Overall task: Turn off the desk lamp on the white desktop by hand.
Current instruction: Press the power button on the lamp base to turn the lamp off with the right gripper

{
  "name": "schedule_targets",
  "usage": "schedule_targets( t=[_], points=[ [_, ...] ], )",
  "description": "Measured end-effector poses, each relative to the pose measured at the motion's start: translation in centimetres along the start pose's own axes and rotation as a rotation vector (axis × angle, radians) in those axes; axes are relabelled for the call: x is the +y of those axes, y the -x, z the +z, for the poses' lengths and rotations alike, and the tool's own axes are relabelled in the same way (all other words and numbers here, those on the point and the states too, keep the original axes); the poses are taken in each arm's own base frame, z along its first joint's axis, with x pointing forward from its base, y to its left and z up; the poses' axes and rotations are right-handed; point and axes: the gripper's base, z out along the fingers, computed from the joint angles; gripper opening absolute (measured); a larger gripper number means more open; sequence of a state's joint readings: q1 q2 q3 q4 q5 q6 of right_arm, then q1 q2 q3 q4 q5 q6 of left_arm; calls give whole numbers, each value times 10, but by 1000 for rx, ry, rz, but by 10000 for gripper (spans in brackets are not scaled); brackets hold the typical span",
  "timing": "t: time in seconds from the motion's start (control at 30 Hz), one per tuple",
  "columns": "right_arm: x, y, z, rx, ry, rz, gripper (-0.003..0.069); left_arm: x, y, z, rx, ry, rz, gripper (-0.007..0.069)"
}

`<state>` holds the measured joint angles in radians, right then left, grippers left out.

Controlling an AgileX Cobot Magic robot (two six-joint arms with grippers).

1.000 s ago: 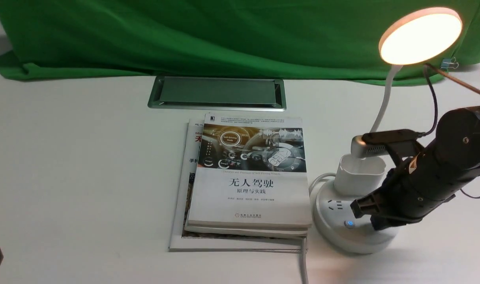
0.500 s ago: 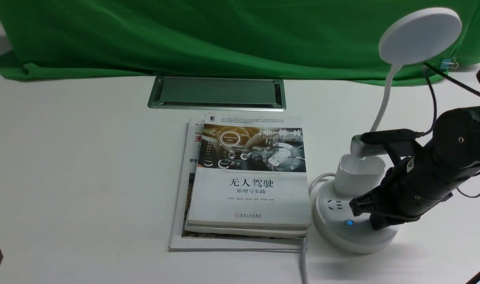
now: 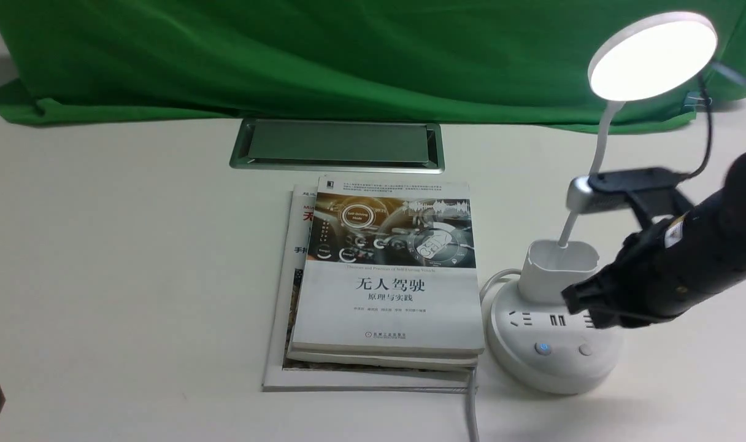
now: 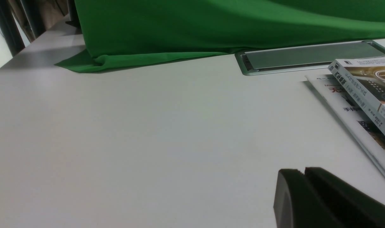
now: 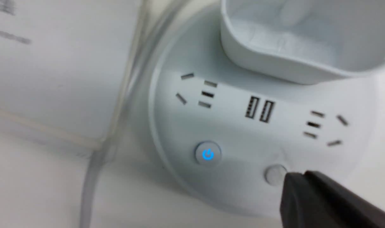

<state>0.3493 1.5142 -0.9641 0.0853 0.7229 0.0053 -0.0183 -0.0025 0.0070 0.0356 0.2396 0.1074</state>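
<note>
now i'm seeing the lamp head glowing again above my right gripper, whose fingers are pressing together, lifting off the button, so switching-off is probably needing another press

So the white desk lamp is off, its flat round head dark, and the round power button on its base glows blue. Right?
Not quite: the flat round white lamp head is lit bright white, as the front view shows. The round power button on its base does glow blue.
</note>
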Motion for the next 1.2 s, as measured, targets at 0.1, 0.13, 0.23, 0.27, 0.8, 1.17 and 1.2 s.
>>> schedule_targets(
  t=[0.1,0.13,0.23,0.27,0.8,1.17,1.2],
  points=[
    [0,-5,-13,-30,0,-3,36,0,0,0,0,0,0,20],
    [0,-8,-18,-41,0,-5,36,0,0,0,0,0,0,20],
    [1,-10,-27,-68,1,-7,36,0,0,0,0,0,0,20],
    [1,-10,-30,-76,2,-7,36,0,0,0,0,0,0,20],
    [2,-8,20,48,-1,-9,36,0,0,0,0,0,-1,20],
    [0,-6,56,113,-9,-9,36,0,0,0,0,0,-1,20],
    [0,-6,57,118,-9,-9,36,0,0,0,0,0,-1,20]
  ],
)
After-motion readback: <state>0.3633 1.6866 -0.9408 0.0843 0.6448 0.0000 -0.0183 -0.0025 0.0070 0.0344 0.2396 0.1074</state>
